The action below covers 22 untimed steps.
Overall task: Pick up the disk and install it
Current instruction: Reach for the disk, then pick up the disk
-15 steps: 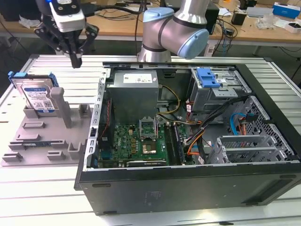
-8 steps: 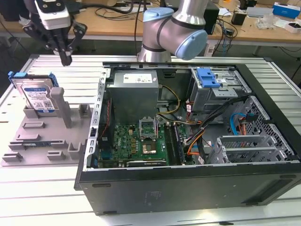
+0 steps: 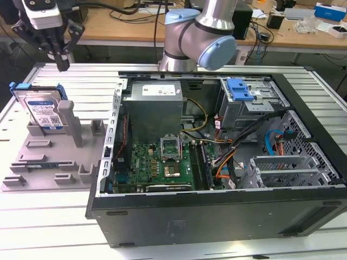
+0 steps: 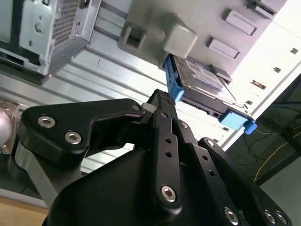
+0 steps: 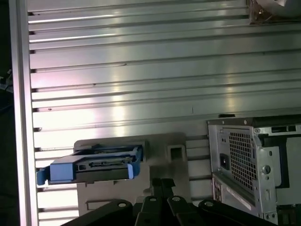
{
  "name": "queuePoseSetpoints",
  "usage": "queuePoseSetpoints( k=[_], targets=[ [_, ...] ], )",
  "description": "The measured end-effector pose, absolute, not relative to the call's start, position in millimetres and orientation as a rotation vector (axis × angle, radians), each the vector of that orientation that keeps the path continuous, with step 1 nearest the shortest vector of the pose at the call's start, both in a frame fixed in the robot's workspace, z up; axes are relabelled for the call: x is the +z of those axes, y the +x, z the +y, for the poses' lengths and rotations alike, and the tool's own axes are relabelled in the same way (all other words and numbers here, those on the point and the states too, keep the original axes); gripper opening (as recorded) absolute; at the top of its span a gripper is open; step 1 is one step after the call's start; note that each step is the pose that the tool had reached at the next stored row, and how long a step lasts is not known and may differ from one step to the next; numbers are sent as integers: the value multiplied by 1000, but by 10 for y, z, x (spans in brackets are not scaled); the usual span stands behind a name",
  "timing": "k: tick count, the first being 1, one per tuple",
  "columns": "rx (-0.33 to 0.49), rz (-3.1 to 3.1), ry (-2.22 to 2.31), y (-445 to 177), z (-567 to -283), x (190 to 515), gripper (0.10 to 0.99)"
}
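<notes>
Pickup not yet made: the tool [image 3: 62,65] is held above the disk [image 3: 44,112], pinched together, nothing gripped. Parting is called for before any grasp.

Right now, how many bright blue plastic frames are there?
2. One is clipped around the disk in the grey stand at the exterior view's left; one blue bracket tops the drive cage. Others may be hidden.

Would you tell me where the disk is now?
At the exterior view's left, the disk stands in the grey holder beside the open computer case.
</notes>
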<state>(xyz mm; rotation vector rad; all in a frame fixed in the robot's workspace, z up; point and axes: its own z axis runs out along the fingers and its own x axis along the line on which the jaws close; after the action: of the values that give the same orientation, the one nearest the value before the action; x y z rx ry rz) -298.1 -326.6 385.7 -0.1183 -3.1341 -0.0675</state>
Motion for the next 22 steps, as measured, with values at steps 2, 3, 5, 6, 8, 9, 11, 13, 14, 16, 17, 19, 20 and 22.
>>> queuePoseSetpoints(
  k=[2,3,5,6,8,9,11,13,14,16,17,19,20,22],
  targets=[
    [-67,-3132,-118,-3061,-3223,3851,106],
    [-67,-3132,-118,-3091,-3208,3848,106],
    [-67,-3129,-118,-3166,-3173,3843,106],
    [-67,-3129,-118,-3195,-3160,3841,106],
    [-67,-3128,-118,-3220,-3151,3838,106],
    [-67,-3128,-118,-3220,-3151,3838,106],
    [-67,-3128,-118,-3220,-3148,3838,106],
    [-67,-3128,-118,-3220,-3147,3839,106],
    [-67,-3128,-118,-3220,-3147,3839,106],
    [-67,-3128,-118,-3220,-3146,3839,106],
    [-67,-3128,-118,-3220,-3145,3839,106],
    [-67,-3128,-118,-3220,-3144,3839,106],
    [-67,-3128,-118,-3220,-3143,3839,106],
    [-67,-3128,-118,-3220,-3143,3839,106]
  ],
)
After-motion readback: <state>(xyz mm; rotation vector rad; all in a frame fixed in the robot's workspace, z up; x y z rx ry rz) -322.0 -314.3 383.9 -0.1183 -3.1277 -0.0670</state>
